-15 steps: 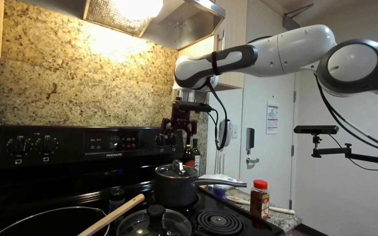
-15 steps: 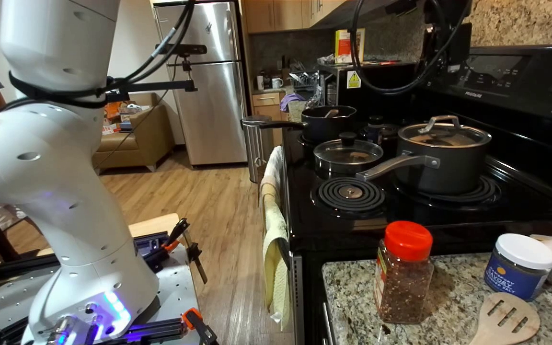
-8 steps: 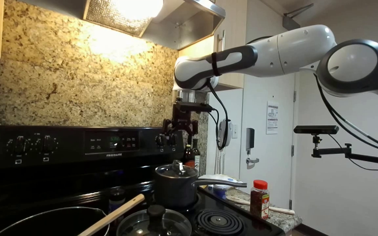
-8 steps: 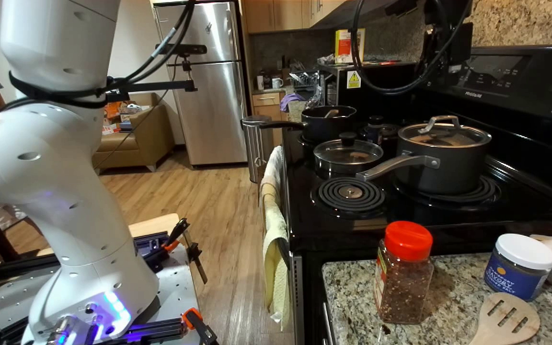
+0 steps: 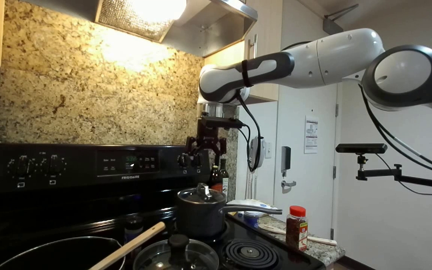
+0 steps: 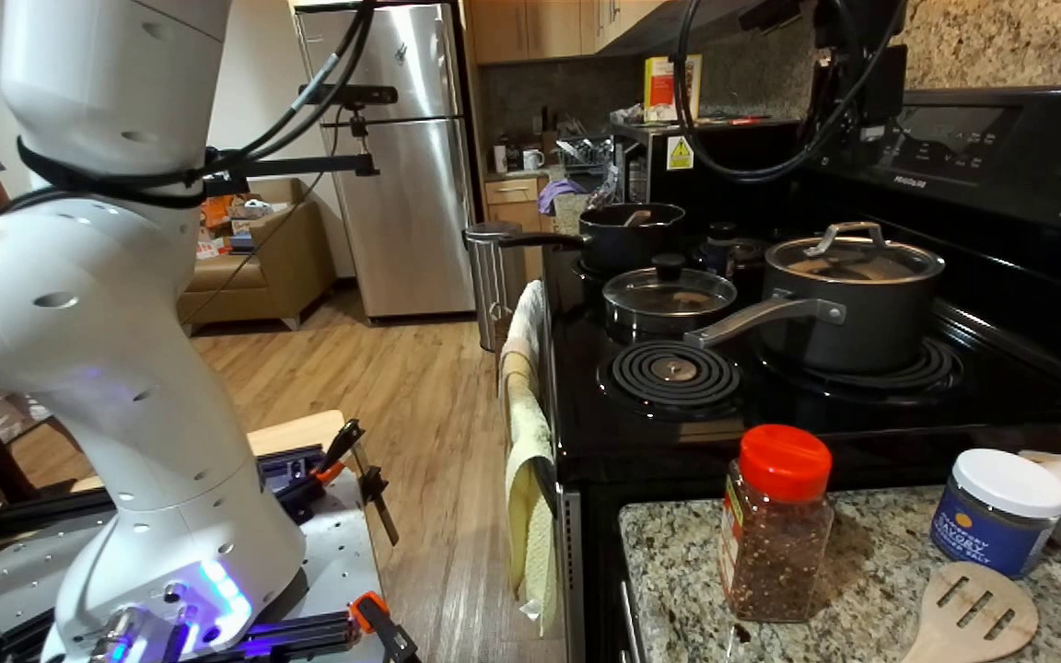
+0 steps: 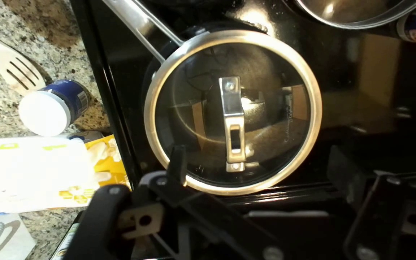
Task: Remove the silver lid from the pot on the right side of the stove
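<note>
Wrist view, and here's the gripper (image 7: 258,162), spread wide, empty, hanging above the steel-rimmed glass lid (image 7: 209,112), seated on the grey saucepan (image 6: 848,318) on the stove (image 6: 1019,391)! Looks like the lining-up step; next it wants centring over the metal strap handle (image 7: 234,119), a straight drop, then a pinch.

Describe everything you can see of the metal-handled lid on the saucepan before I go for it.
The lid is round and see-through, apparently glass, with a shiny metal-looking rim. Across its middle arches a silver-coloured handle, fixed by a rivet-like fastener at each end and slotted near one. A faint marking near the edge is unreadable; reflections obscure what lies underneath. It looks level, covering the dark grey pot on the stove. The open gripper hangs above, apart from it.
</note>
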`<act>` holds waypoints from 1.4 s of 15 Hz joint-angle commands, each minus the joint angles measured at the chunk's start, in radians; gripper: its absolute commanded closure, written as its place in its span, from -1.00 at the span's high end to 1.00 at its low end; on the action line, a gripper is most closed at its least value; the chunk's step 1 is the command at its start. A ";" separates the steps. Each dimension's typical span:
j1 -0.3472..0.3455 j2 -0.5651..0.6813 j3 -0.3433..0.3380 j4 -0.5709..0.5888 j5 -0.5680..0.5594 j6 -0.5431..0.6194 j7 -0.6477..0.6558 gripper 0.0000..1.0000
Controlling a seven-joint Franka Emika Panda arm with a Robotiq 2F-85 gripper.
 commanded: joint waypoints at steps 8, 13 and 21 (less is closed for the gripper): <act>-0.016 0.041 0.003 -0.004 0.015 0.048 -0.017 1.00; -0.027 0.096 0.001 0.005 0.033 0.061 -0.020 1.00; -0.057 0.136 0.008 0.024 0.065 0.069 -0.055 0.37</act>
